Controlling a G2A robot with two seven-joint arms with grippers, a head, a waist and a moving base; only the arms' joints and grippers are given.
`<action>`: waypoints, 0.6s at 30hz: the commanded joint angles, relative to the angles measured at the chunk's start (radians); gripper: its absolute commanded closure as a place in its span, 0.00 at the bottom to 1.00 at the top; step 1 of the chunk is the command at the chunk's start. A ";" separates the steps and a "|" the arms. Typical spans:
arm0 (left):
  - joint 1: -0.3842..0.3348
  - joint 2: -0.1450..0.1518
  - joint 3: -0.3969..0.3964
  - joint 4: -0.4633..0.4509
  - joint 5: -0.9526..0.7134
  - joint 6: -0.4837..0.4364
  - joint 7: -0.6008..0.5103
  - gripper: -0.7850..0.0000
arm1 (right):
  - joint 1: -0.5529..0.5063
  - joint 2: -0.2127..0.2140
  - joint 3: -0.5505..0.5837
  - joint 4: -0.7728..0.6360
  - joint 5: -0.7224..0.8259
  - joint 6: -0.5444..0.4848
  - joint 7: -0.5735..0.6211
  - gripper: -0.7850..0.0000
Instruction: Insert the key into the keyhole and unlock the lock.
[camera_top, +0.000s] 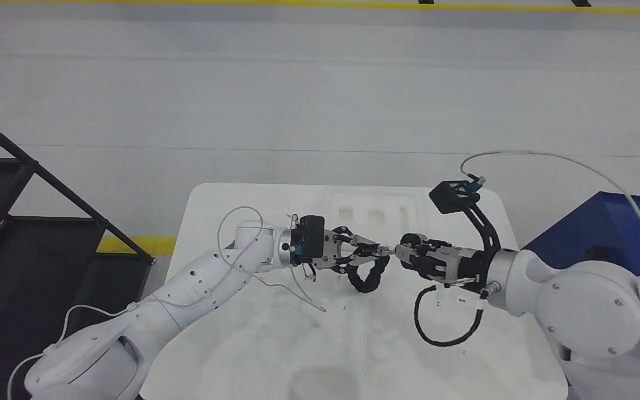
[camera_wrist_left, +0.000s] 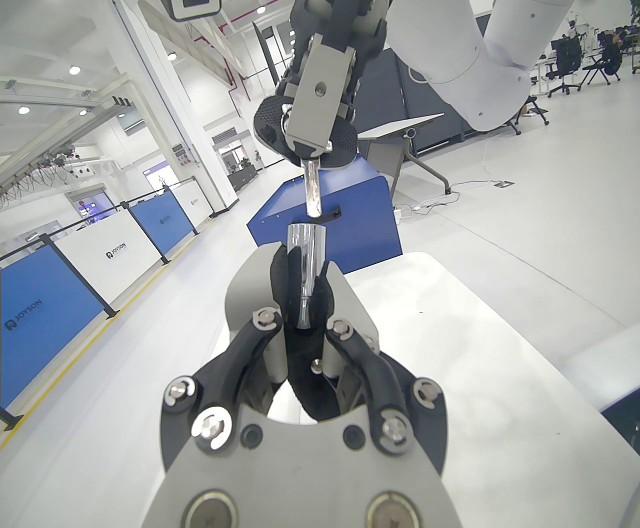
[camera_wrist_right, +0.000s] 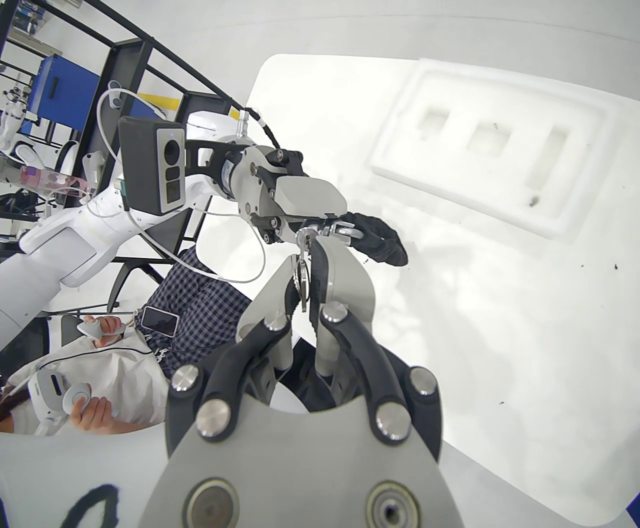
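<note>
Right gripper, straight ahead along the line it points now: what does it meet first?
The right gripper carries the key, which would first meet the chrome end of the lock held in the left gripper. The tip looks just short; depth is unclear.

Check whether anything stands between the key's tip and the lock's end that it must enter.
Nothing visible does. The key in the right gripper points at the end of the lock cylinder, which is held in the left gripper. Only an open gap lies between the tip and that end.
</note>
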 joint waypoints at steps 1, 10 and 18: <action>0.004 -0.002 -0.006 -0.003 0.002 -0.009 0.001 1.00 | 0.005 0.000 -0.008 0.000 -0.002 0.005 -0.002 1.00; 0.018 -0.009 -0.032 -0.003 0.022 -0.023 0.001 1.00 | 0.012 0.002 -0.026 0.000 -0.017 0.017 -0.020 1.00; 0.032 -0.014 -0.056 -0.001 0.031 -0.039 0.002 1.00 | 0.015 0.004 -0.035 0.000 -0.035 0.026 -0.037 1.00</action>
